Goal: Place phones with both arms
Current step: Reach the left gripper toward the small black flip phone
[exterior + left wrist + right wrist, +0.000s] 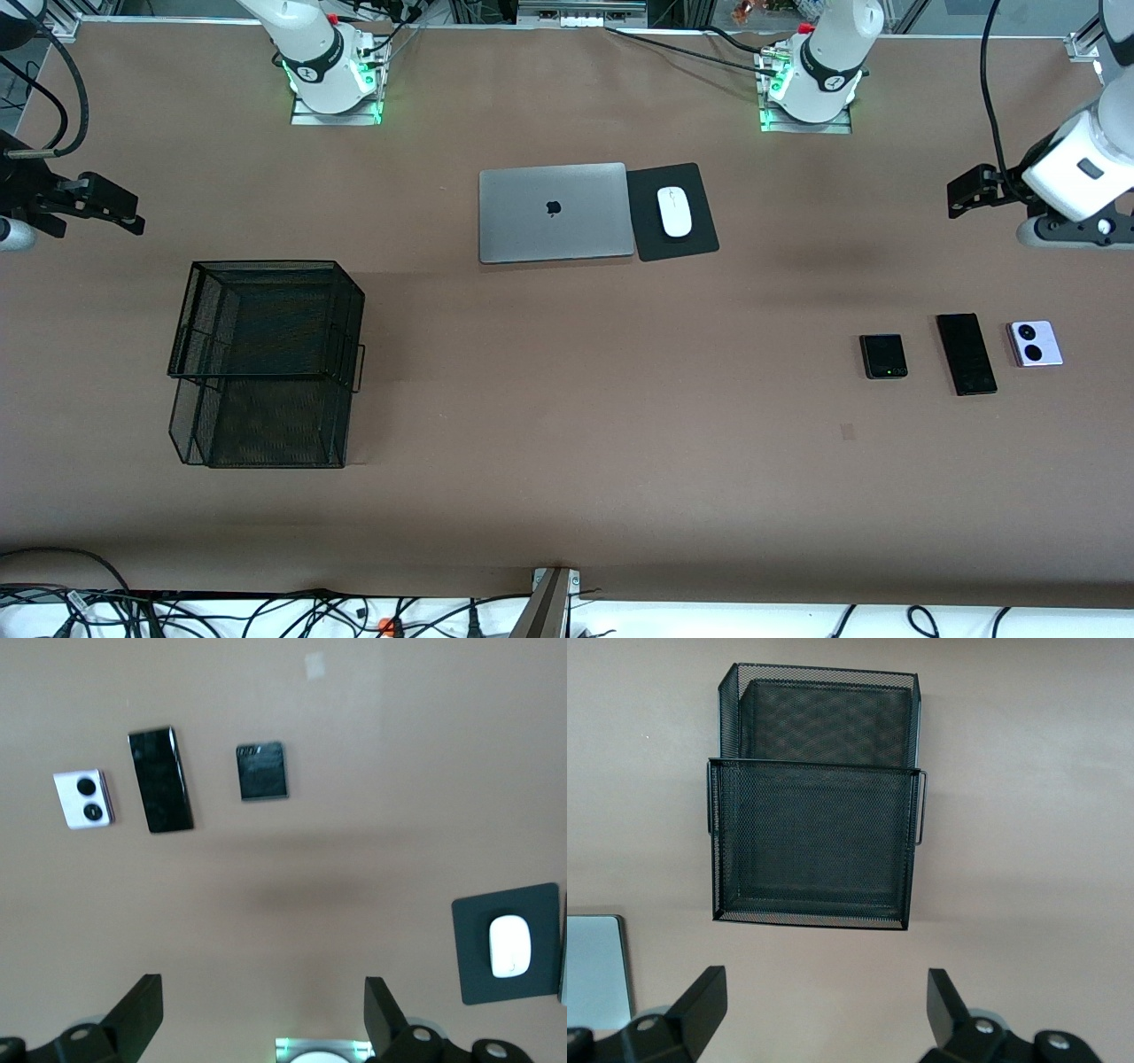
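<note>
Three phones lie in a row on the brown table toward the left arm's end: a small black flip phone (884,356) (262,772), a long black slab (967,354) (160,780) and a lavender-white square with two black lenses (1035,344) (83,799). My left gripper (973,191) (263,992) hangs open and empty over bare table at that end, apart from the phones. Over bare table at the right arm's end hangs my right gripper (104,207) (824,988), open and holding nothing.
A black wire-mesh two-tier basket (266,363) (815,797) stands toward the right arm's end. Mid-table, a closed grey laptop (555,213) (594,970) lies beside a black pad (695,182) with a white mouse (675,212) (509,945). Cables run along the front edge.
</note>
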Controlling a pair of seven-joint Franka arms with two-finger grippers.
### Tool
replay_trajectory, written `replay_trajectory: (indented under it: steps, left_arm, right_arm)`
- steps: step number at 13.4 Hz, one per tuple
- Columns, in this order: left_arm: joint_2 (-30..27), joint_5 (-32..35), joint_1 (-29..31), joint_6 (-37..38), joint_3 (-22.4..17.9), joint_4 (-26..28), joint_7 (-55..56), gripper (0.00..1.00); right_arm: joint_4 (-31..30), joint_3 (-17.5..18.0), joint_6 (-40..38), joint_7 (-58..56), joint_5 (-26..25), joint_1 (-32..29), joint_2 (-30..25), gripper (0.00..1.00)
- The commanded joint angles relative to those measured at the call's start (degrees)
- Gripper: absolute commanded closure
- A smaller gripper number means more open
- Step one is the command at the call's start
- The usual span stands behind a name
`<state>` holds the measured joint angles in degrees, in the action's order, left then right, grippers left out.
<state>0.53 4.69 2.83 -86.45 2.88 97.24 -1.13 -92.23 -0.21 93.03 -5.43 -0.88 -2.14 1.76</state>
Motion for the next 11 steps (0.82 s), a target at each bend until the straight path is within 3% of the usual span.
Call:
replay_trajectory:
  steps: [1, 4, 7, 11]
  left_arm:
    - [4.4, 1.1, 2.3, -0.5, 0.1, -0.6, -1.2, 0.0]
    - [5.8, 1.1, 4.4, -10.7, 0.2, 5.5, -1.2, 0.0]
    - [6.8, 1.2, 4.3, -25.5, 0.5, 13.3, -1.2, 0.0]
    - [14.8, 1.5, 4.4, -39.7, 0.6, 14.4, -1.3, 0.0]
  right_arm:
    - [-0.4, 0.2, 0.0, -0.4, -0.4, -0.4, -1.2, 0.0]
    - [-0.4, 0.2, 0.0, -0.4, -0.3, -0.4, -1.2, 0.0]
    - [-0.4, 0.3, 0.0, -0.3, -0.3, -0.4, -1.2, 0.0]
    - [-0.4, 0.2, 0.0, -0.3, -0.3, -0.4, -1.2, 0.0]
